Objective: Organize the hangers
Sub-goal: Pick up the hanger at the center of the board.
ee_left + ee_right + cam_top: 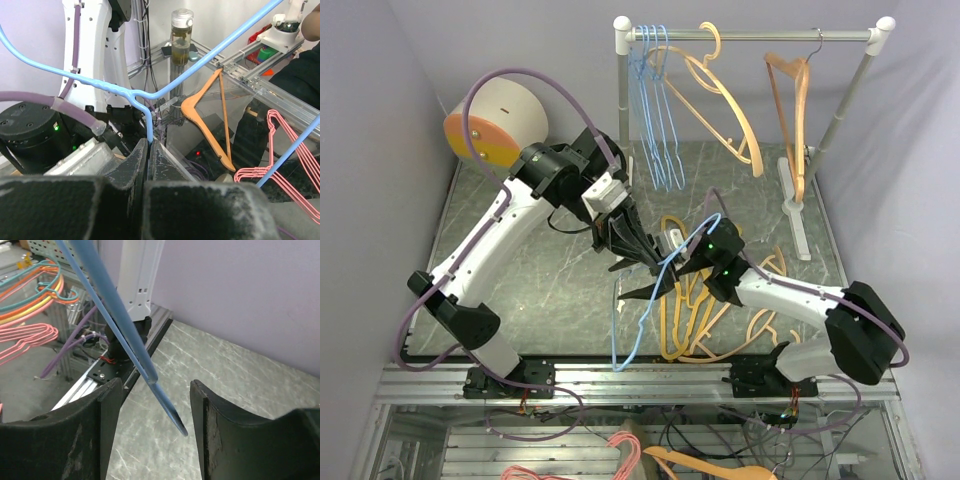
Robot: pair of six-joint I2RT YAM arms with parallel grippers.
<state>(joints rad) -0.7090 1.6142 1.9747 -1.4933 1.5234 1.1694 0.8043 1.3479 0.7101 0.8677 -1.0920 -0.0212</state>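
Top external view showed the left gripper (pixel 658 264) pinched shut on the light-blue wire hanger (pixel 615 335) by its neck, so it hung over the table (pixel 520 260). The right gripper (pixel 155 385) stood open around the wire, not touching it, likely ready to take it. The rack (pixel 750 35) stood at 12 o'clock. Orange hangers (pixel 672 335) lay at 3 o'clock of the blue one, under the right arm, and could snag it.

Robot lab: aluminium-extrusion frame (pixel 640 378), walled test table (pixel 540 270), purple cabling (pixel 525 71).
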